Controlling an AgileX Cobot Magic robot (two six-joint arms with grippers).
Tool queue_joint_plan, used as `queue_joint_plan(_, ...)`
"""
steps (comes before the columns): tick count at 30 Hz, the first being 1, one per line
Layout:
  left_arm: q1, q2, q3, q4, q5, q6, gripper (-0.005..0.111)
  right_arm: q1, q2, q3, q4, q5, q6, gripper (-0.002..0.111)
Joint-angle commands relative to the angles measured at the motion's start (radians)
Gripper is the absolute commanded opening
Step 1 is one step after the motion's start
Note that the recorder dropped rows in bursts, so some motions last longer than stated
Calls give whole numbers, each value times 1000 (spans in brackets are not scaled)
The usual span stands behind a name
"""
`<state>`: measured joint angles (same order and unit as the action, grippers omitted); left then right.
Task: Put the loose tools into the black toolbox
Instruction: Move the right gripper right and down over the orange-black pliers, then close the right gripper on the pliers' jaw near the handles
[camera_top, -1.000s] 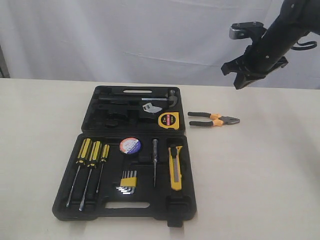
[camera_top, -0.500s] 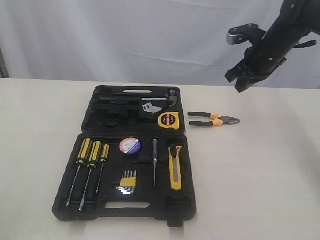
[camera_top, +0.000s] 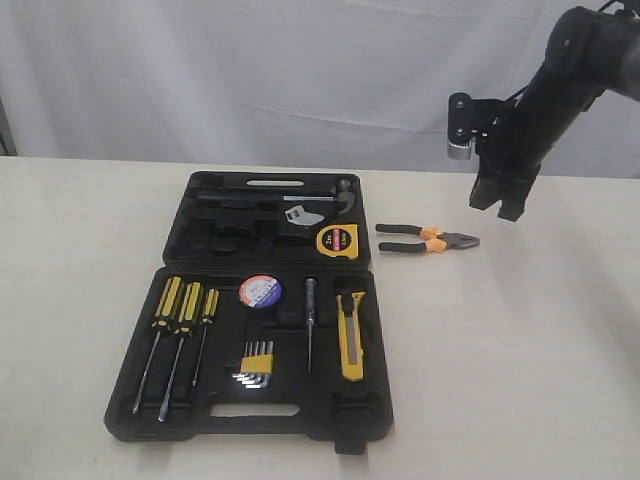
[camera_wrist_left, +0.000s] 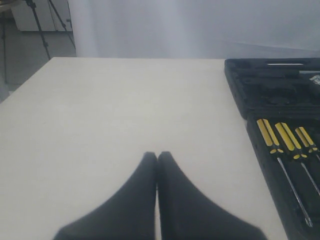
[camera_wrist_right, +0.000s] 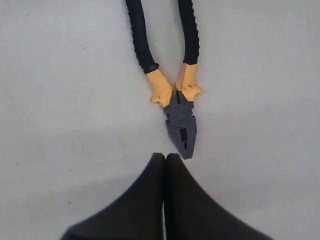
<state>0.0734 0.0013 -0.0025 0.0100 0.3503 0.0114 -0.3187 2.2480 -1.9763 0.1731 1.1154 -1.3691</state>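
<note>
Black right tool (camera_wrist_right: 165, 157) pointing down | pressed closed, empty | hovering near pliers (camera_wrist_right: 179, 117)

Pale cream tabletop (camera_top: 80, 260) spread across whole foreground, surface matte. White fabric backdrop (camera_top: 250, 70) hung behind far table edge, marked by soft folds and creases. Narrow dark strip (camera_top: 4, 125) seen at backdrop's left edge. In left wrist view, grey floor (camera_wrist_left: 22, 65) shown past table corner; black tripod legs (camera_wrist_left: 42, 27) stood on it. Scene lit softly and evenly; only faint shadows cast.
</note>
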Motion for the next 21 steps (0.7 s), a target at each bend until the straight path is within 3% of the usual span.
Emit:
queue_joint_plan(1, -5, -1, 3, -10, -8, -4, 0, -3, 8, 1, 11, -32, -83, 0)
queue_joint_plan(5, -5, -1, 3, -10, -8, -4, 0, -3, 22, 1, 22, -35, -198, 15)
queue_joint_plan(11, -5, -1, 3, -10, -8, -4, 0, -3, 60, 1, 46, -68, -224, 63)
queue_joint_plan(21, -5, -1, 3, -10, -8, -4, 0, -3, 109, 1, 65, -138, -278, 67)
